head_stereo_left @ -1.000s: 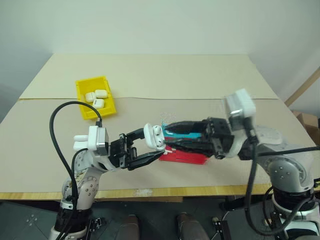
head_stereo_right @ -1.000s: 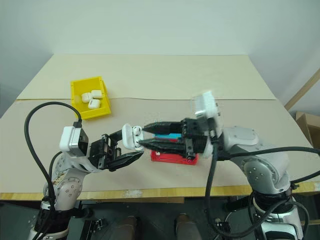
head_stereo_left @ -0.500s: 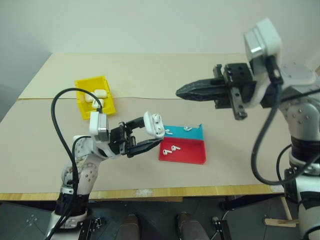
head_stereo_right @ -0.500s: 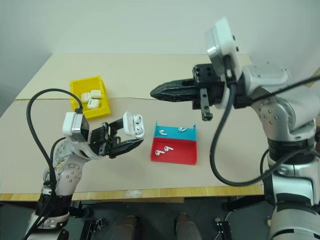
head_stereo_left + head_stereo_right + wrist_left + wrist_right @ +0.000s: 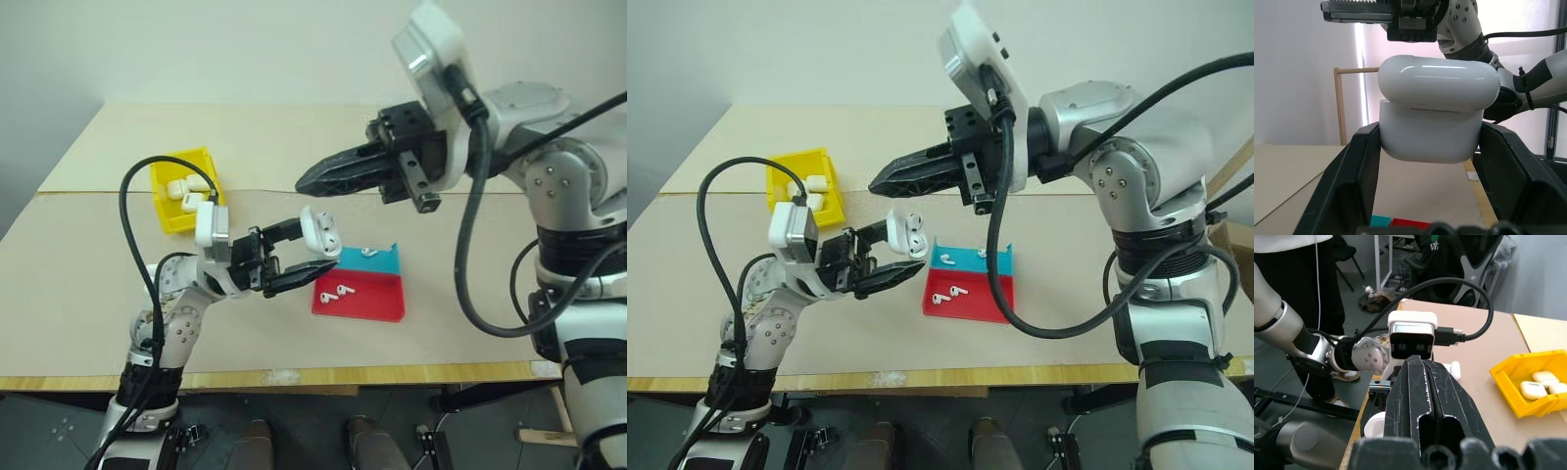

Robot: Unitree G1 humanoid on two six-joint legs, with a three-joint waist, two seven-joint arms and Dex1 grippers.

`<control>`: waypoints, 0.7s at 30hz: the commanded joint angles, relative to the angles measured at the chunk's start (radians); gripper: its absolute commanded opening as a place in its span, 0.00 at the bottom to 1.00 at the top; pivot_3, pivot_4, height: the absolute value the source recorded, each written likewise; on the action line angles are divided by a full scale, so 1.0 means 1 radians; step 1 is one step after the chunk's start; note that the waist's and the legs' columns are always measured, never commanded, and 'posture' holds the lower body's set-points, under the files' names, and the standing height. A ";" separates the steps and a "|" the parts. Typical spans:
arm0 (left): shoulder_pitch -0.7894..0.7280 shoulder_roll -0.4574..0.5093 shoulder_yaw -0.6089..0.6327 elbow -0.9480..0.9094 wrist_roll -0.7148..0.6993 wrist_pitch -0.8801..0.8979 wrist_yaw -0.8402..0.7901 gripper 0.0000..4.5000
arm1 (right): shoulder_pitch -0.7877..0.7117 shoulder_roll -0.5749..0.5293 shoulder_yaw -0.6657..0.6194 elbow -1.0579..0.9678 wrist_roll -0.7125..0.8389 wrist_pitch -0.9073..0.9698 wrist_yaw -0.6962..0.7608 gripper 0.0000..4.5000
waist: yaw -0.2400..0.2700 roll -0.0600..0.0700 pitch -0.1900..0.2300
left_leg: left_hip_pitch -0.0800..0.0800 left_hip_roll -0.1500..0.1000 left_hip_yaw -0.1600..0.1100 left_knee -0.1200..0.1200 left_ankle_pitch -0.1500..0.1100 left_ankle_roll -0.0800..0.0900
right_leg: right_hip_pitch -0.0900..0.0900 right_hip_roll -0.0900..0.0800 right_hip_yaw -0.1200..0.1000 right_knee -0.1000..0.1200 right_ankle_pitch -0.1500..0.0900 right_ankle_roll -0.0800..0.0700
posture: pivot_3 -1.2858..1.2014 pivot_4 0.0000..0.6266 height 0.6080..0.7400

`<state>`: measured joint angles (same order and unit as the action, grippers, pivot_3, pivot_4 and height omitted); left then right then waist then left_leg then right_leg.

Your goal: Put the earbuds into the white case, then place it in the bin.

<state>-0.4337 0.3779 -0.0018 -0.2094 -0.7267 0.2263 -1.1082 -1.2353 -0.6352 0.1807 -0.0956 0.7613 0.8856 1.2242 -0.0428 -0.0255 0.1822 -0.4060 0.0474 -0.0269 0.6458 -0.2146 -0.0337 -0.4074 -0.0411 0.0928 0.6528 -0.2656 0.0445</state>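
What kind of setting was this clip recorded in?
Probably a lab or office test room: a bare board-topped table against a plain wall, office chairs behind it, and staged props, a yellow bin and a red-and-blue tray.

Silver-grey jointed metal arms carry white box-shaped wrist cameras; thick black cables loop from each. The left gripper [image 5: 306,249] and right gripper [image 5: 306,182] have black, ridged plastic fingers.

Four earbuds [image 5: 340,290] lie in one tray [image 5: 377,305], three closed cases [image 5: 180,190] in one yellow bin [image 5: 168,215], one white case [image 5: 319,231] aloft.
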 commanded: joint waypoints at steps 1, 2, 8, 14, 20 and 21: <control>-0.018 -0.008 -0.006 -0.041 -0.003 0.001 0.007 0.62 | -0.005 0.003 0.003 -0.035 -0.022 -0.013 0.017 0.01 | 0.000 0.000 0.000 | 0.000 0.000 0.000 0.000 0.000 0.000 | 0.000 0.000 0.000 0.000 0.000 0.000 | 0.52 0.24 1.00; -0.018 -0.008 -0.007 -0.041 -0.002 0.002 0.008 0.62 | 0.001 0.003 0.009 -0.042 -0.033 -0.024 0.019 0.01 | 0.000 0.000 0.000 | 0.000 0.000 0.000 0.000 0.000 0.000 | 0.000 0.000 0.000 0.000 0.000 0.000 | 0.52 0.24 1.00; -0.024 -0.017 -0.017 -0.021 0.019 -0.013 -0.001 0.62 | 0.015 0.006 0.038 -0.061 -0.097 -0.056 0.024 0.01 | 0.000 0.000 0.000 | 0.000 0.000 0.000 0.000 0.000 0.000 | 0.000 0.000 0.000 0.001 0.000 0.000 | 0.52 0.24 1.00; -0.026 -0.022 -0.020 -0.011 0.031 -0.024 -0.009 0.62 | 0.036 0.003 0.052 -0.084 -0.135 -0.082 0.046 0.01 | 0.000 0.000 0.000 | 0.000 0.000 0.000 0.000 0.000 0.000 | 0.000 0.000 0.000 0.001 0.000 0.000 | 0.52 0.24 1.00; -0.008 -0.022 -0.001 -0.027 0.019 -0.030 -0.019 0.62 | 0.070 -0.033 0.055 -0.114 -0.161 -0.099 0.085 0.01 | 0.000 0.000 0.000 | 0.000 0.000 0.000 0.000 0.000 0.000 | 0.000 0.000 0.000 0.001 0.000 0.000 | 0.52 0.24 1.00; -0.006 -0.022 0.002 -0.027 0.017 -0.032 -0.021 0.62 | 0.074 -0.038 0.054 -0.117 -0.164 -0.101 0.089 0.01 | 0.000 0.000 0.000 | 0.000 0.000 0.000 0.000 0.000 0.000 | 0.000 0.000 0.000 0.001 0.000 0.000 | 0.52 0.24 1.00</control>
<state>-0.4293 0.3609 -0.0230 -0.2038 -0.6907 0.2218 -1.1238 -1.1624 -0.6577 0.2332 -0.1877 0.6077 0.8010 1.2992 -0.0428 -0.0255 0.1822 -0.4059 0.0474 -0.0269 0.6461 -0.2146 -0.0338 -0.4076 -0.0411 0.0927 0.6537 -0.2657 0.0446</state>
